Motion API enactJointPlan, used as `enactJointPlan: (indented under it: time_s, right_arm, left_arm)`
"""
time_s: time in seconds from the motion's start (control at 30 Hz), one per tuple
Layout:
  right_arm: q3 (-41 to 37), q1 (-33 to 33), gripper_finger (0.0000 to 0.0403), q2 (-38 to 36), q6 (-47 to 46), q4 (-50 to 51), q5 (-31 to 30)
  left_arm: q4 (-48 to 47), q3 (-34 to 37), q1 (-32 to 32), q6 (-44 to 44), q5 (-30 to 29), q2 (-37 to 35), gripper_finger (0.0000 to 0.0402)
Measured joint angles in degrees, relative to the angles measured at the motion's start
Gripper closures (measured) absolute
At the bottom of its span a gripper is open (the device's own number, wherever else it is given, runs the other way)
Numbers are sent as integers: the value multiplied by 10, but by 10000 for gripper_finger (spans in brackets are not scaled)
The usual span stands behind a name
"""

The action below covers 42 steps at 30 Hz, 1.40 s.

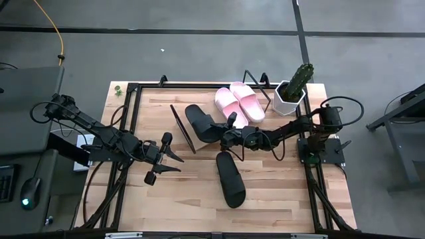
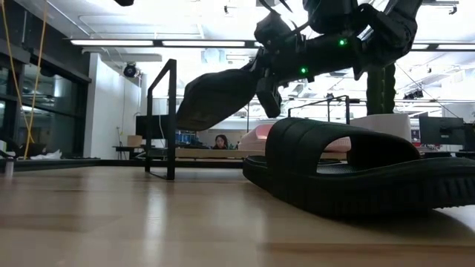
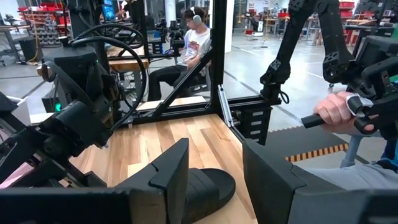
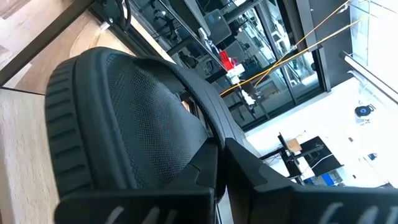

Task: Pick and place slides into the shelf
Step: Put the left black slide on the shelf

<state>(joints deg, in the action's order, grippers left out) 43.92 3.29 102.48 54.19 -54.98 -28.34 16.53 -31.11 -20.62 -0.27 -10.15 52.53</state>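
Right gripper [image 1: 222, 135] is clamped on a black slide [image 1: 201, 123], fingers shut on its strap end; the low view shows this slide [image 2: 215, 93] lifted clear of the bench [image 1: 279, 186] and tilted, heel end angled down away from the fingers; the right wrist view shows the held slide's textured footbed [image 4: 124, 137] directly ahead of the fingers. Shelf [image 1: 182, 129], a slanted board on a thin black wire frame, reaches under the held slide and the pink slides; whether slide and shelf touch cannot be told. Second black slide [image 1: 230, 179] lies flat on the bench, near the right gripper on the side toward the bench's front edge, apart from the fingers; it fills the foreground of the low view [image 2: 356, 174]. Two pale pink slides [image 1: 239, 101] lie side by side behind the right gripper's wrist, beside a white pot with a cactus [image 1: 292, 89]. Left gripper [image 1: 161, 159] hovers over bare bench, fingers partly open and holding nothing, well apart from the shelf and both black slides; the left wrist view shows one black slide [image 3: 208, 190] ahead between its open fingers; a seated person [image 3: 189, 46] and a hand [image 3: 336, 109] on a handle appear in the room beyond.
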Motion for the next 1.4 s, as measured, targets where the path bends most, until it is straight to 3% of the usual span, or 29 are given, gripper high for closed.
enactJointPlan:
  time_s: [0.8,1.4]
  right_arm:
    - [0,0,403,0,-1,3,18]
    - [2,-12,403,17,-12,3,-5]
  left_arm:
    - [0,0,0,0,0,0,268]
    - [2,0,0,5,-9,0,268]
